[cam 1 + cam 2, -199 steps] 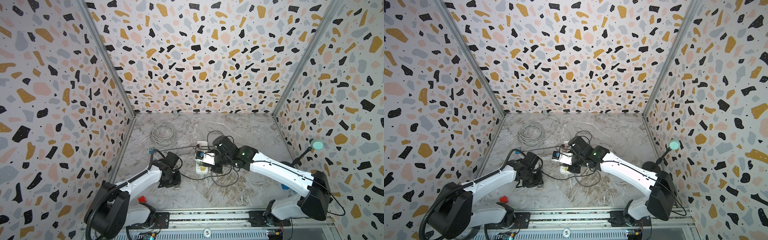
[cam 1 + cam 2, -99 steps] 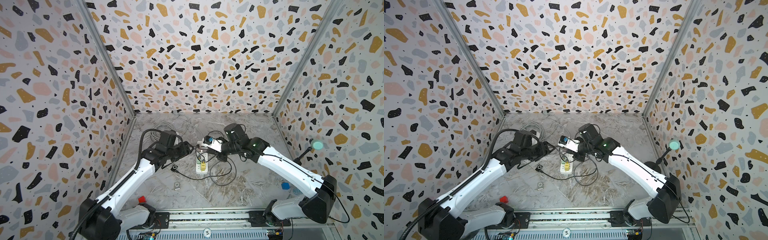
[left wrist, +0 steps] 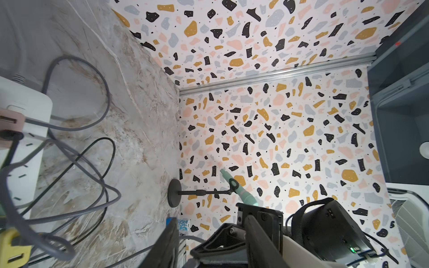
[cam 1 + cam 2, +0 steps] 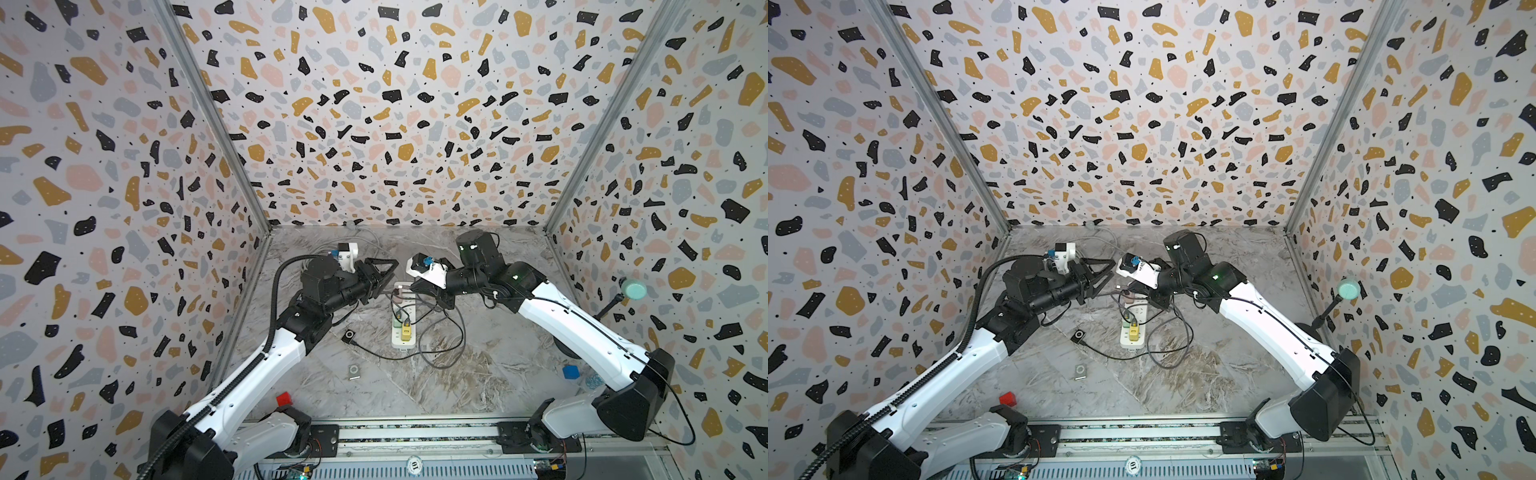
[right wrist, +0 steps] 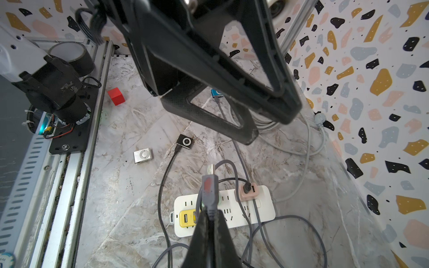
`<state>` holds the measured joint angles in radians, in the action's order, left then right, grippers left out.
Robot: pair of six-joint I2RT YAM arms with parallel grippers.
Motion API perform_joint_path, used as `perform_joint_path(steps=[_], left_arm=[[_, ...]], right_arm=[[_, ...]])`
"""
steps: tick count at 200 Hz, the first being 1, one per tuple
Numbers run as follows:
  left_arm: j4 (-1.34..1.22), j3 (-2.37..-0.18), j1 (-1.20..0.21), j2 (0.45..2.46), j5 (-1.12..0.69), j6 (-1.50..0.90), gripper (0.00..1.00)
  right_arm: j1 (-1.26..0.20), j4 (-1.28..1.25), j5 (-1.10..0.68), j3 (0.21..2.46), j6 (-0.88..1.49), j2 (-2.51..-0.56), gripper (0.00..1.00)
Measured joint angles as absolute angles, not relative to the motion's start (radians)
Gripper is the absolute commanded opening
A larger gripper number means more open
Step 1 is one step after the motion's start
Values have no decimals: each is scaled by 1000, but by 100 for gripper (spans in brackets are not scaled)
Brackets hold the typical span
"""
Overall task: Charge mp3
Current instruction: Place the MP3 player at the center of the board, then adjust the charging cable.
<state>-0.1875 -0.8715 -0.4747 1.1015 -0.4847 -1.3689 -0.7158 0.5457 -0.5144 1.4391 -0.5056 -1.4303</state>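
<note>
The right fingers [image 5: 209,239] are pressed together on a grey USB plug [image 5: 210,190]. They pinch its moulded body, and its metal tip points straight out past them. The plug has a red mark on its upper face, and its grey cable loops back beneath the fingers. Below the fingertips the white power strip [image 5: 183,201] lies on the marble tabletop [image 5: 130,197]. It carries a yellow adapter [image 5: 185,218] and a pink adapter [image 5: 251,195].

The left fingers [image 5: 246,134] are spread with nothing between them. They hang above the tabletop, facing the right fingers from just beyond the strip.

The silver mp3 [image 5: 143,156] is a small flat brushed-metal rectangle with a round control wheel. It lies face up with no cable in it, well apart from both pairs of fingers, out past the plug's tip and off to one side. The black mp3 [image 5: 185,140] is near it, closer to the left fingers, with a black cable plugged in. A blue mp3 [image 5: 217,92] shows beyond the left fingers with a grey lead attached.
</note>
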Motion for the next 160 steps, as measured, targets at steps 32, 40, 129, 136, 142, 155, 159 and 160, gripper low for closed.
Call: perform_joint_path(steps=[32, 40, 129, 136, 142, 155, 159, 160], left_arm=[[-233, -832, -489, 1118, -517, -1406, 41], [-238, -824, -495, 1122, -524, -1411, 41], [-250, -807, -518, 1137, -576, -1427, 20], [-255, -804, -518, 1137, -577, -1426, 17], [-257, -799, -518, 1137, -579, -1427, 15], [-264, -791, -518, 1137, -580, -1430, 8], [-265, -790, -518, 1137, -582, -1428, 6], [-265, -790, -518, 1137, -582, -1429, 6]], right_arm=[[-714, 544, -532, 1439, -501, -1434, 0], [-713, 543, -533, 1439, -498, -1434, 0], [-709, 530, -546, 1434, -490, -1434, 0], [-709, 529, -547, 1432, -489, -1434, 0], [-709, 529, -547, 1431, -488, -1434, 0], [-709, 530, -547, 1426, -486, -1434, 0], [-709, 531, -548, 1424, -485, -1434, 0], [-709, 530, -548, 1423, -483, -1434, 0]])
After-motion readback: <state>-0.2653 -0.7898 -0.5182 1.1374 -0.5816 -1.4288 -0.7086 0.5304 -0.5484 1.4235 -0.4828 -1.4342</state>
